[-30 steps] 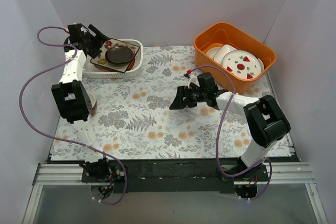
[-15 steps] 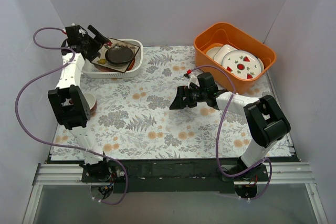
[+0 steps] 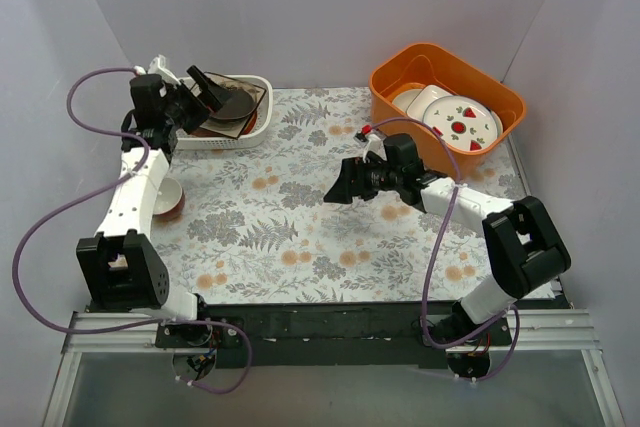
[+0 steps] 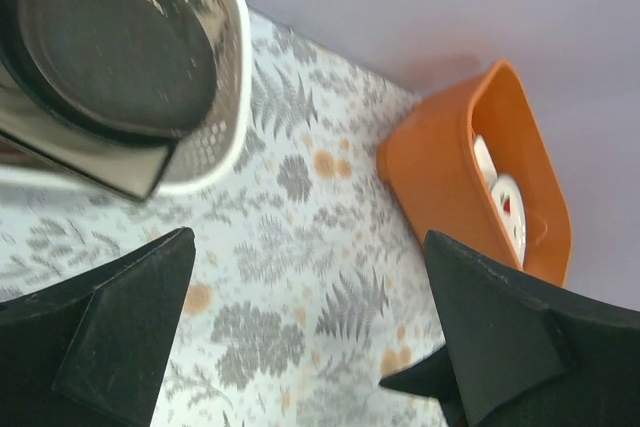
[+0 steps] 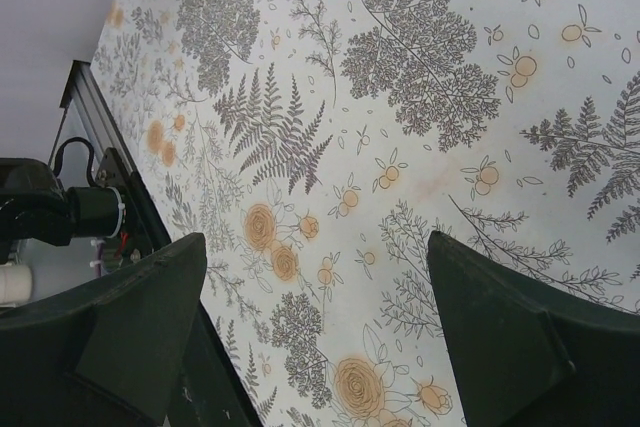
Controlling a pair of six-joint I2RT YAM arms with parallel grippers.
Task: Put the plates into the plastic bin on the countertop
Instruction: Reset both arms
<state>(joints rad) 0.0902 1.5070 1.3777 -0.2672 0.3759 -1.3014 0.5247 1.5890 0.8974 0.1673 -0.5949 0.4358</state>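
Note:
The white perforated plastic bin (image 3: 218,143) stands at the back left of the fern-printed countertop (image 3: 300,237). It holds a dark round dish (image 3: 234,103) lying on a dark-rimmed beige square plate (image 3: 246,124). In the left wrist view the bin (image 4: 218,112), the dish (image 4: 110,42) and the square plate (image 4: 95,152) fill the top left. My left gripper (image 3: 206,88) is open and empty at the bin's left end (image 4: 310,347). A small red-brown dish (image 3: 168,200) lies at the left edge, partly hidden by the left arm. My right gripper (image 3: 337,191) is open and empty over mid-counter (image 5: 315,337).
A solid orange tub (image 3: 398,99) at the back right holds white plates with strawberry marks (image 3: 460,125); it also shows in the left wrist view (image 4: 440,177). Grey walls close in the back and both sides. The black front rail (image 3: 330,317) runs along the near edge.
The left arm has swung, its elbow dropping toward the near left, and its gripper has shifted right toward the bin. The right gripper has moved slightly.

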